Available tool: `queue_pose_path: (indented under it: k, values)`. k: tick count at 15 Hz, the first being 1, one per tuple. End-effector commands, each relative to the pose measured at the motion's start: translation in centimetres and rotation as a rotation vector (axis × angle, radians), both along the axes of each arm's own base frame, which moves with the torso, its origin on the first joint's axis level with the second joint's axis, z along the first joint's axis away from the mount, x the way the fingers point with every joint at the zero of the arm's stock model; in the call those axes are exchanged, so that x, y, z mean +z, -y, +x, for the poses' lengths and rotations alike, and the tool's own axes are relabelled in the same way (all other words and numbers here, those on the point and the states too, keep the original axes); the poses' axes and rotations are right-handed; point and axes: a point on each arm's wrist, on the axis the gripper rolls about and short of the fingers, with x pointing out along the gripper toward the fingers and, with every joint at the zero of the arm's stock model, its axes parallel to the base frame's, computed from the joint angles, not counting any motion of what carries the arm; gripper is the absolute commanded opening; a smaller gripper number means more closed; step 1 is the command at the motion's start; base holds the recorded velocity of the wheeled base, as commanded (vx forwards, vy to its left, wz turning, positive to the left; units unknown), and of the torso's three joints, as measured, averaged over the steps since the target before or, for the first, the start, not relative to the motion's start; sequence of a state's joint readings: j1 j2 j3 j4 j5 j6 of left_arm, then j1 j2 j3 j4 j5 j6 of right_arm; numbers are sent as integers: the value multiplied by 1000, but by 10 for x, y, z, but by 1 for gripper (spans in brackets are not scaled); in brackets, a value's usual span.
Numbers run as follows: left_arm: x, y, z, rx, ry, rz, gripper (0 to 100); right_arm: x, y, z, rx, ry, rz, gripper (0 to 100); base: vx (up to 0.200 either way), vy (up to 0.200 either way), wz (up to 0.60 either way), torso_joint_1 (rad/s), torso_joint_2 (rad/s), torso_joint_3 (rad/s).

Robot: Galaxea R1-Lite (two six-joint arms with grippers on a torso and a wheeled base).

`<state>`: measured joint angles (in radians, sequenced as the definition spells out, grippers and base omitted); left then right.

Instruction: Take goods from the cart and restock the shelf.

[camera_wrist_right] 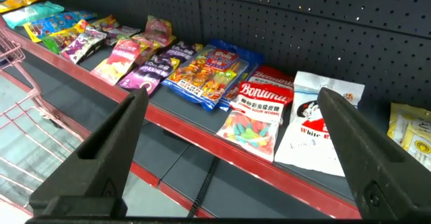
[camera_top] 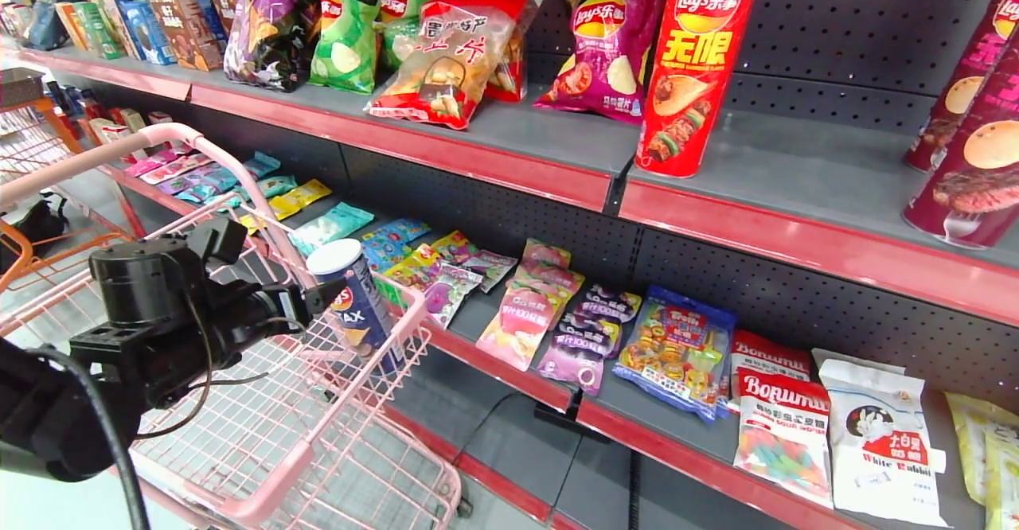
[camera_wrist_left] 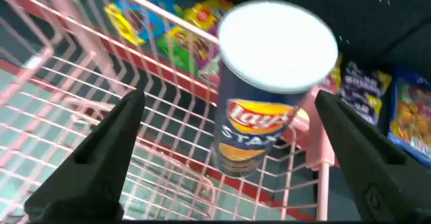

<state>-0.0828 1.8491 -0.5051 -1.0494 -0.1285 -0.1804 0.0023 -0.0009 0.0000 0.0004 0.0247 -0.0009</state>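
1. Overall, the shelf [camera_top: 796, 172] takes up the far side. It has grey boards with red front edges. Chip bags [camera_top: 446, 60] and a tall red can [camera_top: 692, 68] stand on the upper board, and flat candy packets [camera_top: 677, 347] lie on the lower one.
2. The pink wire cart [camera_top: 239, 426] stands just in front of the lower board, with one corner close to its red edge.
3. A blue chip can [camera_top: 358, 299] with a white lid stands upright inside the cart, in the corner nearest the shelf and against the wire wall.
4. The left gripper [camera_wrist_left: 229, 99] is held over the cart with its fingers wide apart. The blue chip can sits between them, with a gap on each side.
5. The right gripper [camera_wrist_right: 230, 93] hangs in front of the lower board, its fingers spread and holding nothing, with the candy packets beyond it.
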Motion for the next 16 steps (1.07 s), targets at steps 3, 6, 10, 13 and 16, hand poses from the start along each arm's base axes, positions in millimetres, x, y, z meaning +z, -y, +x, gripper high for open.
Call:
queue_pose_path:
  k: [3, 6, 10, 13, 16]
  values:
    - [-31, 7, 18, -35, -22, 52, 100, 0, 0, 0, 2, -2, -1, 100, 0, 0, 0, 0, 0, 0]
    - [-38, 10, 29, -57, 22, 78, 100, 0, 0, 0, 1, -2, -1, 100, 0, 0, 0, 0, 0, 0]
    - [-42, 21, 32, -90, 20, 80, 100, 0, 0, 0, 2, 0, -1, 100, 0, 0, 0, 0, 0, 0]
    - [-44, 22, 39, -84, 42, 83, 0, 0, 0, 0, 2, 0, -1, 100, 0, 0, 0, 0, 0, 0]
    - [-44, 21, 38, -83, 46, 85, 0, 0, 0, 0, 2, 0, -1, 100, 0, 0, 0, 0, 0, 0]
